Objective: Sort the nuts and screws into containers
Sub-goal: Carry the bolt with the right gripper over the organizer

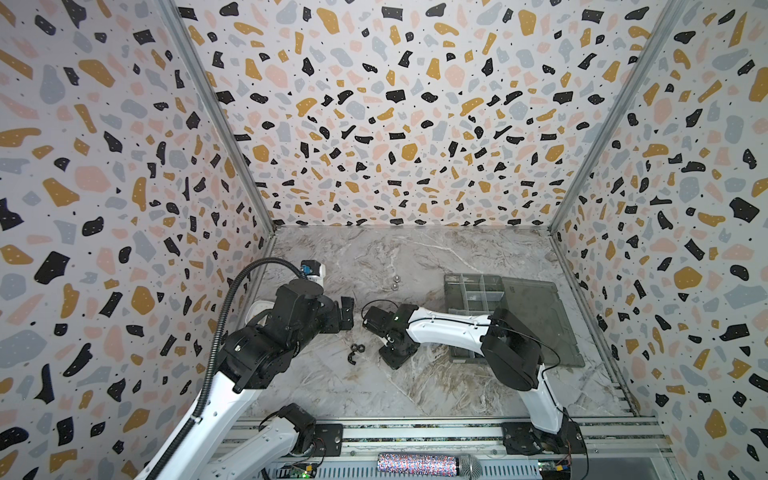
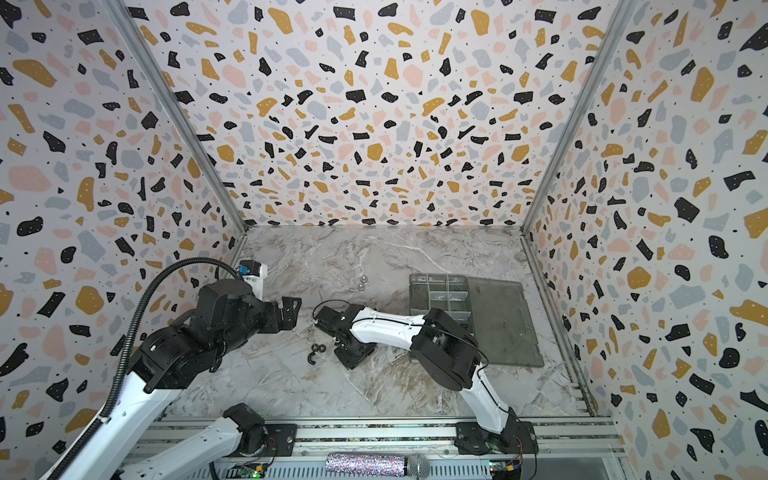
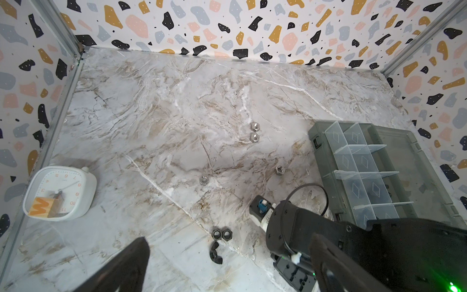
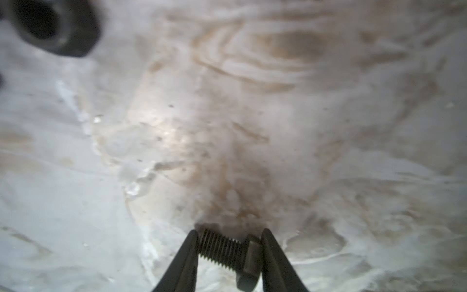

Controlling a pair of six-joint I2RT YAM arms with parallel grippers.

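In the right wrist view a short black screw (image 4: 227, 250) lies lengthwise between the fingertips of my right gripper (image 4: 230, 235), which is shut on it just above the marble. In both top views that gripper (image 1: 397, 353) (image 2: 353, 353) points down at mid-table. Two black hex nuts (image 3: 222, 234) (image 1: 359, 347) and a black wing nut (image 3: 216, 254) lie just left of it. Several silver nuts (image 3: 254, 132) sit farther back. My left gripper (image 1: 347, 311) hovers open and empty. The grey organiser box (image 1: 473, 299) (image 3: 353, 161) with its containers stands open at the right.
The box's hinged lid (image 1: 536, 320) lies flat to the right of the compartments. A white rounded-square clock (image 3: 59, 192) rests near the left wall. A blurred black nut (image 4: 50, 25) shows close to the right gripper. Patterned walls enclose the table on three sides.
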